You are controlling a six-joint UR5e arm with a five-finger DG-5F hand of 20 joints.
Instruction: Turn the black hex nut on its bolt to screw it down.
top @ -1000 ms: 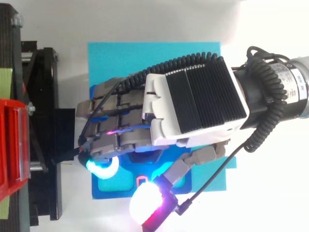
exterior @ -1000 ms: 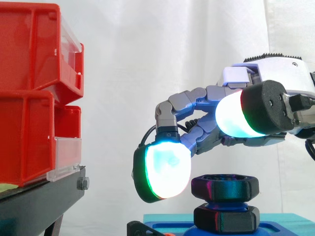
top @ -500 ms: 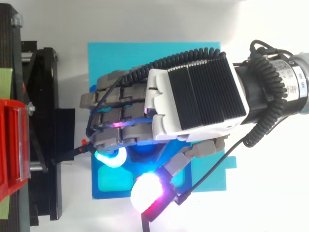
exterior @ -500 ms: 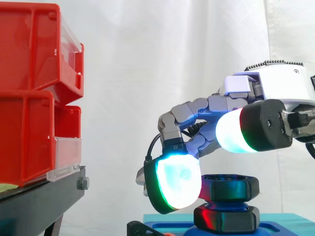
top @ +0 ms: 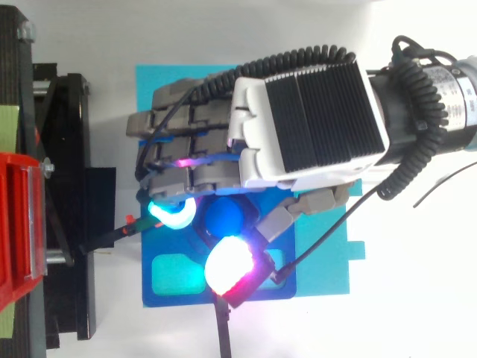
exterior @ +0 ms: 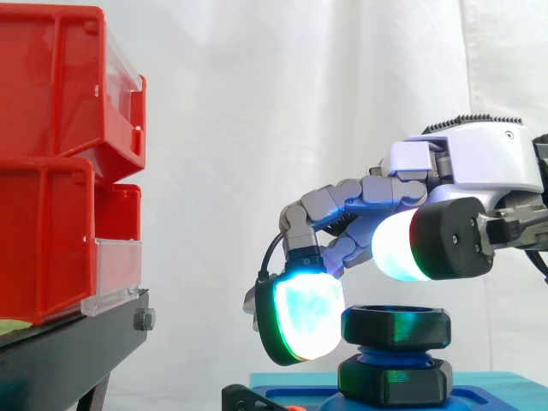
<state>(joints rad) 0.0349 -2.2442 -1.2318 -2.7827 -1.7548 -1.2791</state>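
Observation:
The black hex nut (exterior: 396,325) sits high on the blue bolt (top: 225,216), above a second black nut (exterior: 394,381) at the bolt's foot. My hand (top: 298,119) comes in from the right and hangs over the bolt with its fingers curled. A cyan-glowing fingertip (exterior: 304,317) is down beside the nut's left face, at or very near it. The thumb pad (exterior: 411,248), white with a red edge, hovers just above the nut and does not touch it. From above, the bolt's top shows between that fingertip (top: 170,212) and the thumb pad (top: 231,265).
The bolt stands on a blue base plate (top: 171,291) lying on a cyan mat (top: 320,261). Stacked red bins (exterior: 60,163) on a black stand (exterior: 68,351) are to the left, close to the fingertips. A white curtain hangs behind.
The hand has shifted away from the side camera and lowered slightly. The thumb pad swung in toward the bolt, the cyan fingertip moved off the nut's front, and the bolt's top is now uncovered from above.

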